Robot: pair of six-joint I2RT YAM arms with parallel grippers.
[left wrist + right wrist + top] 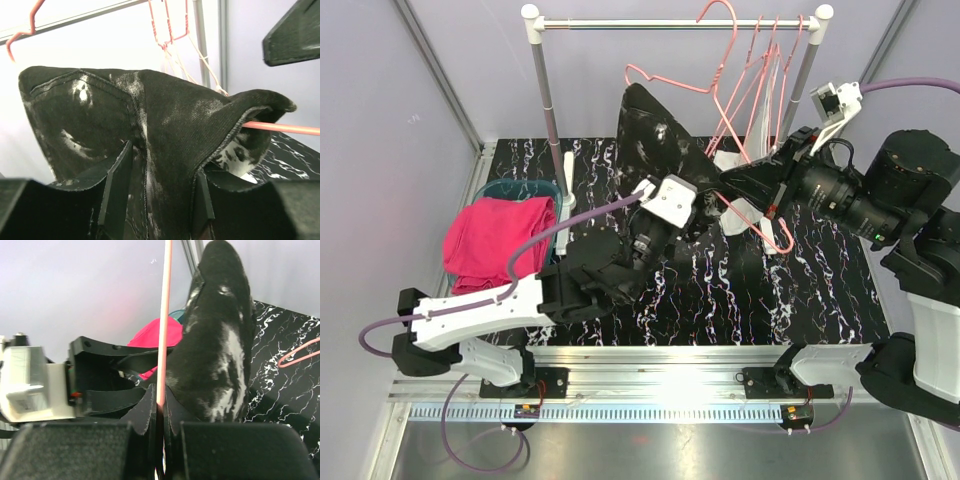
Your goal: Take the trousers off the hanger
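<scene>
- Left wrist view: the left gripper (160,165) has its jaws apart on either side of a thick fold of the black trousers (165,115); the speckled cloth fills the gap between them and rises in a peak above the fingers; one end of it is draped over the pink wire of the hanger (285,128).
- Right wrist view: the right gripper (160,407) is clamped on that thin wire, which runs straight up from between its closed fingers; the black cloth hangs just beside it.
- Over the marbled table (720,290), the top view shows both arms meeting mid-table, with the garment held up between them, clear of the surface.
- At the left edge, the pink trousers (495,240) lie heaped in a teal basket (525,188), already off any hanger; no mint green pair can be seen.
- At the back, spare hangers (760,80) dangle from the rail (680,23).
- Risks, as a judgement: with the left jaws parted, the fold may slip out and the cloth sag back onto the wire; a pull made before the jaws close firmly would likely drag only a layer; the wire, being thin, could twist in the right grip if the cloth snags on it; a loose garment could drop on the table short of the basket.
</scene>
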